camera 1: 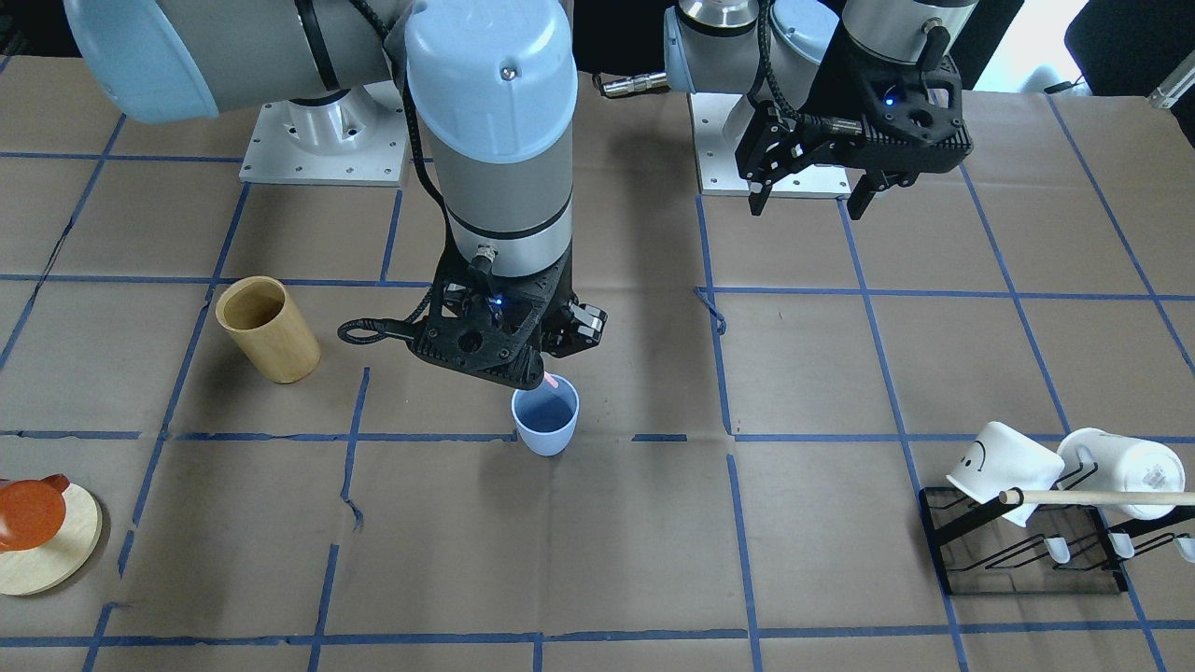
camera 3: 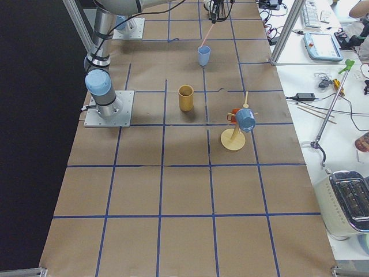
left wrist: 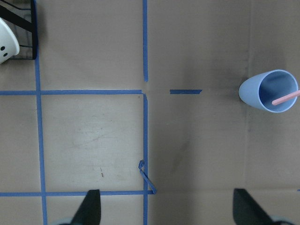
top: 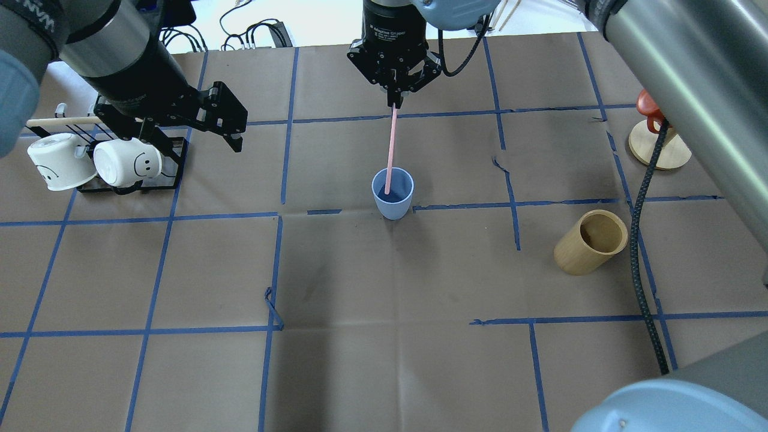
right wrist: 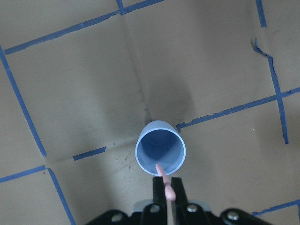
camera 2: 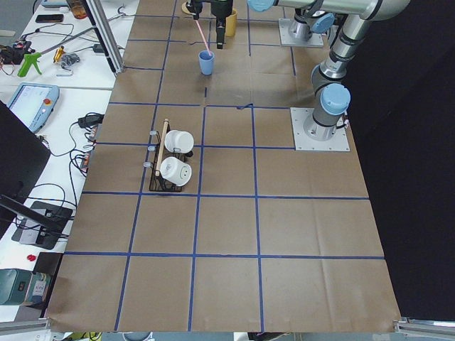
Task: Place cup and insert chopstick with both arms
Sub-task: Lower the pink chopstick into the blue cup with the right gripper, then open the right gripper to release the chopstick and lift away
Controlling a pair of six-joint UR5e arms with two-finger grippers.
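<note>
The light-blue cup (camera 1: 545,420) stands upright near the table's middle; it also shows in the overhead view (top: 392,192) and both wrist views (left wrist: 269,91) (right wrist: 161,152). My right gripper (top: 394,102) is directly above it, shut on the upper end of a pale-pink chopstick (top: 391,147). The chopstick hangs down with its lower tip inside the cup (right wrist: 160,169). My left gripper (camera 1: 808,201) is open and empty, raised above the table near its base, well away from the cup; its fingertips frame the left wrist view (left wrist: 168,208).
A tan bamboo holder (top: 591,242) stands on the right arm's side. A round wooden stand (top: 659,150) with an orange-red piece is beyond it. A black rack (camera 1: 1027,551) with two white mugs and a wooden dowel (camera 1: 1102,497) is on the left arm's side.
</note>
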